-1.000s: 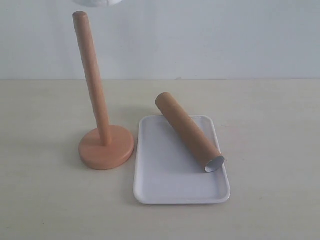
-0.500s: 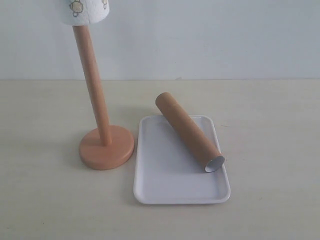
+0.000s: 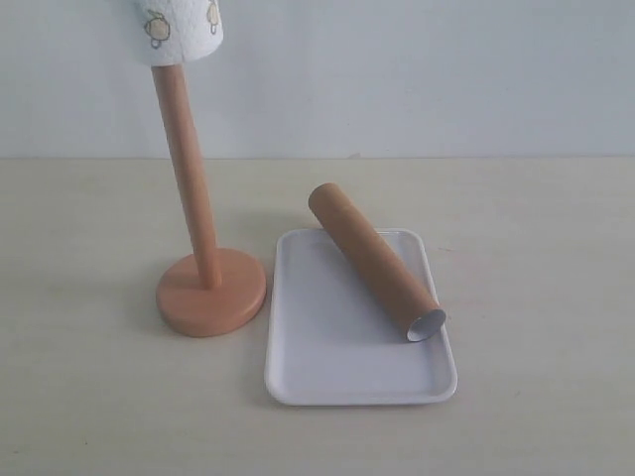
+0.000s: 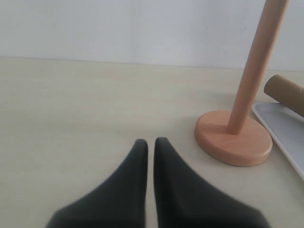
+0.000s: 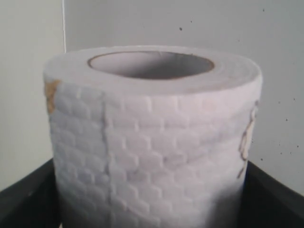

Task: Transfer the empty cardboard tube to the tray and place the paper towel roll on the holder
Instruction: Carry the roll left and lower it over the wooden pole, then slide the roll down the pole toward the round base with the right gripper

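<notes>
The paper towel roll [image 3: 179, 30] hangs at the top left of the exterior view, its lower end down over the top of the holder's dowel [image 3: 189, 178]. My right gripper [image 5: 152, 209] holds the roll [image 5: 152, 137], with black fingers [image 5: 28, 197] on either side. The holder's round base [image 3: 211, 293] stands left of the white tray [image 3: 327, 342]. The brown cardboard tube [image 3: 375, 260] lies diagonally in the tray, its far end over the back rim. My left gripper [image 4: 149, 142] is shut and holds nothing, low over the table short of the holder base [image 4: 233, 144].
A pale wall rises behind the light wooden table [image 3: 536, 258]. In the left wrist view the tube's end [image 4: 285, 92] and the tray's rim [image 4: 280, 130] show beyond the holder. Neither arm shows in the exterior view.
The roll has come down from the top edge of the exterior view and now covers the top of the dowel. Tube, tray and holder have not moved.
</notes>
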`<state>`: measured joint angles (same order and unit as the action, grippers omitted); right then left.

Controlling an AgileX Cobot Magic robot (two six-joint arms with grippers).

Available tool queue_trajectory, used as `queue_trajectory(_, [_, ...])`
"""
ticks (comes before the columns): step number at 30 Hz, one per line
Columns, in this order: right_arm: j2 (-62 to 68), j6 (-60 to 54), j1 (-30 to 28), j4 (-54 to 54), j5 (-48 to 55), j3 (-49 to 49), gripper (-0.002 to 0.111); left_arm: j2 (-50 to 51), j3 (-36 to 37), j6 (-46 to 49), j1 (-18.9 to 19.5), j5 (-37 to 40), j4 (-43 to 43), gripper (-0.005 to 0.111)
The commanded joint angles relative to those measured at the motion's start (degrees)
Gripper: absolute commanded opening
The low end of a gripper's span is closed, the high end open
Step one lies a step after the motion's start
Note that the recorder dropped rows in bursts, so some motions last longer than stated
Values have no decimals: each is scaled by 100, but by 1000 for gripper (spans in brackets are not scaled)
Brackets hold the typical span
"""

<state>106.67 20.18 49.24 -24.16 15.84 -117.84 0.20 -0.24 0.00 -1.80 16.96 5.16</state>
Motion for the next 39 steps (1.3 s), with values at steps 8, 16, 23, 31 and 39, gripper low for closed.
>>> queue_trajectory(8, [543, 88, -9, -78, -194, -72, 1, -20, 24, 0, 21, -25, -2, 4])
queue_trajectory(16, [628, 257, -9, -66, -726, 221, 1, -20, 24, 0, 21, -25, -2, 4])
queue_trajectory(23, [586, 217, -20, -91, -1280, 929, 0, -20, 24, 0, 21, -25, -2, 4])
queue_trajectory(31, [227, 218, -291, -16, -1859, 1765, 0, -20, 24, 0, 21, -25, -2, 4])
queue_trajectory(39, [10, -94, -480, 702, -3363, 2906, 0, -20, 24, 0, 21, -25, -2, 4])
